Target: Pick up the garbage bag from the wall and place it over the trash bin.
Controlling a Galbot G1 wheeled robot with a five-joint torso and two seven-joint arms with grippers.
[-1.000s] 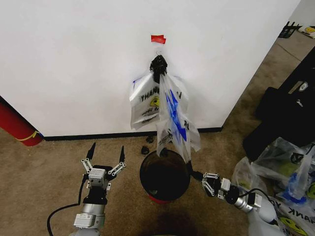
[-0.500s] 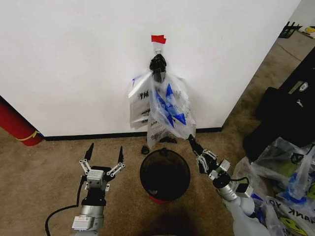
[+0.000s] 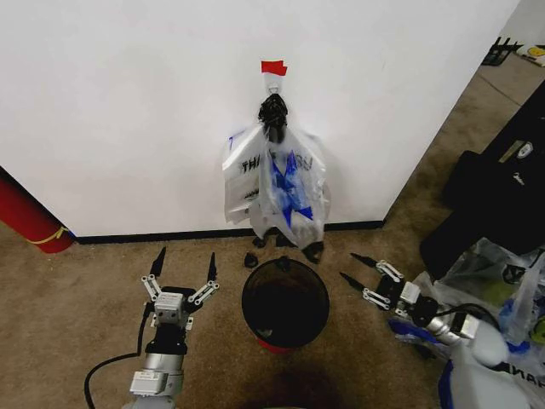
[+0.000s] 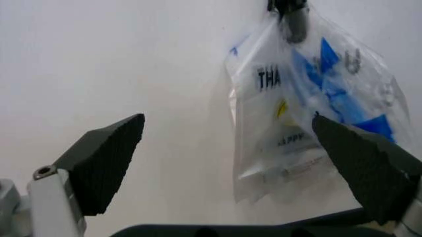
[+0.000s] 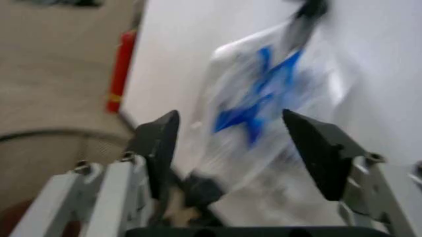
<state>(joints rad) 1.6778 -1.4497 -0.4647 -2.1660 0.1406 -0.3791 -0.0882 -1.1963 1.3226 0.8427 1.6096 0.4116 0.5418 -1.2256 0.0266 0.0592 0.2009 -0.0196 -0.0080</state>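
Thin translucent white plastic garbage bag [image 3: 277, 183] with blue markings hangs on the plain white wall [image 3: 128, 111], at 12 o'clock from the round black trash bin [image 3: 285, 302]. Right gripper [image 3: 362, 274] spread wide, empty, at 3 o'clock of the bin; left gripper [image 3: 181, 266] wide, parked at 9 o'clock. Risk: the slack film slips from a partial pinch, or the black knotted bundle [image 3: 273, 112] snags.

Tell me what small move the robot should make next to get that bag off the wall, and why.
Probably reach the right gripper up and forward to the garbage bag. That gripper is open and low beside the trash bin, holding nothing, while the bag hangs on the wall above the bin. The left gripper is open and farther away.
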